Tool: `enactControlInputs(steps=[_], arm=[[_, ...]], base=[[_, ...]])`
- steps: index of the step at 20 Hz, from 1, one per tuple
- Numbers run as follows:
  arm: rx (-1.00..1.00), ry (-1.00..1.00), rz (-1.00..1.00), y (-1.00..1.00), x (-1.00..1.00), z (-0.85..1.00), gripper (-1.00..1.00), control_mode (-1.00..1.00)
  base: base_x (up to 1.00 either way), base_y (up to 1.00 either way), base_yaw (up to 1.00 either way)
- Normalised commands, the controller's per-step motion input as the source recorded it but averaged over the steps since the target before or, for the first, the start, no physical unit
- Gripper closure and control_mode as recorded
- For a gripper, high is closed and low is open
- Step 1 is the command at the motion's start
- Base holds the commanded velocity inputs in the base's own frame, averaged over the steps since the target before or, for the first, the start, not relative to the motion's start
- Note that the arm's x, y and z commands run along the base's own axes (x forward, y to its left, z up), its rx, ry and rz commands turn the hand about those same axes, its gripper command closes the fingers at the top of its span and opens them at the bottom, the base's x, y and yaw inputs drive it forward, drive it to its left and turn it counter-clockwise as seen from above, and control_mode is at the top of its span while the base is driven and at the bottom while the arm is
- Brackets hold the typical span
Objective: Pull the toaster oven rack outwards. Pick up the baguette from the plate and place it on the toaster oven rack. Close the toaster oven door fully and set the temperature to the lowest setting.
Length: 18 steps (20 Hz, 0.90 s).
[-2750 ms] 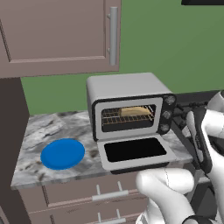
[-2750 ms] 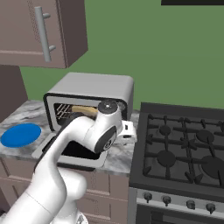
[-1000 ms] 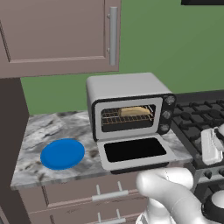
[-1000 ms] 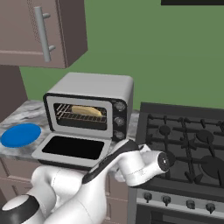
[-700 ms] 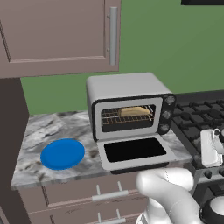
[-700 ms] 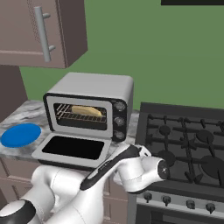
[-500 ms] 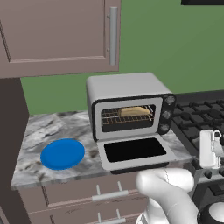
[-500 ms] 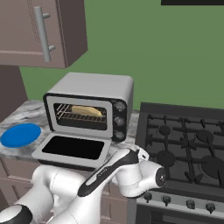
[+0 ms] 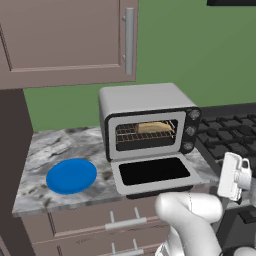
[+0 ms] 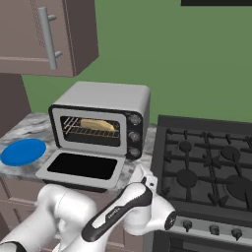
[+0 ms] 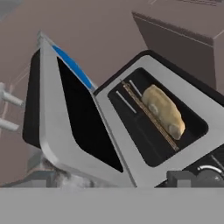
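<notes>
From the left base view, the toaster oven [image 9: 145, 120] is a boxy silver-grey body with rounded corners, standing on a veined grey marble counter [image 9: 45, 150]. Its toaster oven door [image 9: 152, 172] lies folded down flat, a silver frame around a dark glass pane. Inside the lit cavity the baguette [image 9: 154, 127], a short tan loaf, rests on the toaster oven rack [image 9: 145, 134], a thin wire grid. Three small dark knobs [image 9: 190, 131] run in a column down the right of the front. The plate [image 9: 71, 175], a flat bright blue disc, sits bare on the counter to the left of the door. The gripper [image 9: 234, 176] shows as a white block low at the right, near the door's right edge; its jaws are probably spread wide, though the fingers are hard to make out here.

From the right base view, the oven, open door and baguette on the rack repeat; a black gas stove [image 10: 206, 167] with cast grates stands just beside the oven.

In the hand view, rolled sideways, the loaf's pale crust lies beside the brownish rack wires, and the plate appears as a blue sliver behind the door frame
</notes>
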Motion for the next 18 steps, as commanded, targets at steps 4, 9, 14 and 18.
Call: enactControlInputs(steps=[4, 9, 14, 18], arm=[[0.00, -0.19, 0.11, 0.18, 0.03, 0.01, -1.00, -1.00], [-0.04, -0.09, 0.17, 0.00, 0.07, -0.13, -1.00, -1.00], [-0.23, -0.03, 0.17, 0.00, 0.23, -0.02, -1.00, -1.00], [-0.19, 0.00, 0.15, 0.00, 0.14, -0.03, -1.00, -1.00]], base=[[0.00, 0.00, 0.00], [0.00, 0.00, 0.00], [0.00, 0.00, 0.00], [0.00, 0.00, 0.00]])
